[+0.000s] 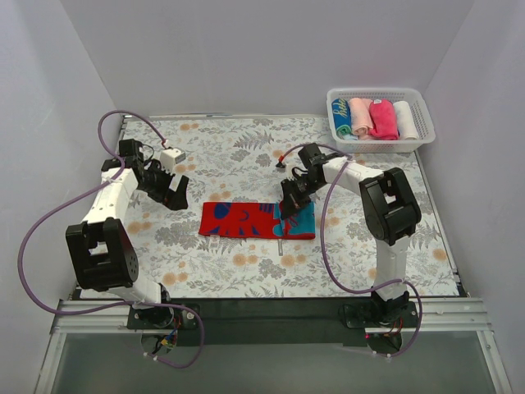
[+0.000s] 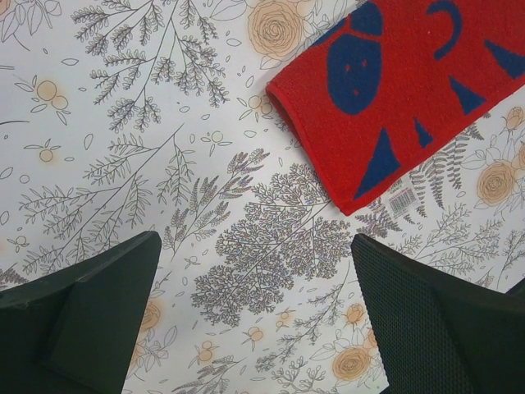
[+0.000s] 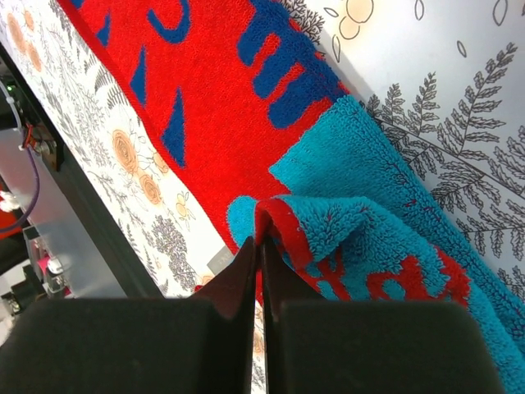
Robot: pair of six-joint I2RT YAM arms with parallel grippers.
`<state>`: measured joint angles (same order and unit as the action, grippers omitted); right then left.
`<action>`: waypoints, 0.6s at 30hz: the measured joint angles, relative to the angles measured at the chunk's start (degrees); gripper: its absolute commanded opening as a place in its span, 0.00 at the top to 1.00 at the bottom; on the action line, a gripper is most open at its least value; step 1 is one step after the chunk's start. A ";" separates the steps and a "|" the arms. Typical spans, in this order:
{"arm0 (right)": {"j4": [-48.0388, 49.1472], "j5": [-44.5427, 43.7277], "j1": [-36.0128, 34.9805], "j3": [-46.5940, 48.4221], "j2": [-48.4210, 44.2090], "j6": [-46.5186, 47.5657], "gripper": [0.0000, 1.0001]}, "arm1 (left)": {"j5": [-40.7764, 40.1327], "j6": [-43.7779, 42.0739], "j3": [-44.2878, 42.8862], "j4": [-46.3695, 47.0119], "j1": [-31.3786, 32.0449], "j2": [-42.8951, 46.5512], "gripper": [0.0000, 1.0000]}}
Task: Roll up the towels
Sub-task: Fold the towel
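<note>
Closely pinched together, the right jaws clamp a lifted fold of the red towel (image 3: pixel 221 139) at its teal end (the rest lies flat on the desk (image 1: pixel 230 156)). Left jaws hang wide apart nearby, empty. Such a thin pinch could slip, loosening the roll.

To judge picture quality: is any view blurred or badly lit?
Top external: even soft light, sharp, faint shadows on the floral tablecloth. Left wrist: red towel crisp, left claw dark and slightly soft. Right wrist: right claw nearly black, without detail; towel loops sharp.
</note>
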<state>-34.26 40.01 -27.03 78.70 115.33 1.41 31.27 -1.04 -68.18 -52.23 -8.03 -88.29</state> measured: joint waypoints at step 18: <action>-4.59 0.07 2.80 1.73 -5.40 5.51 0.75 | 2.91 -0.94 0.68 1.51 1.49 0.00 0.22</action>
<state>-38.85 40.07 -24.23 80.42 109.93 6.92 34.17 -1.98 -67.51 -50.72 -6.55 -88.29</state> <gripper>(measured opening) 0.294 0.865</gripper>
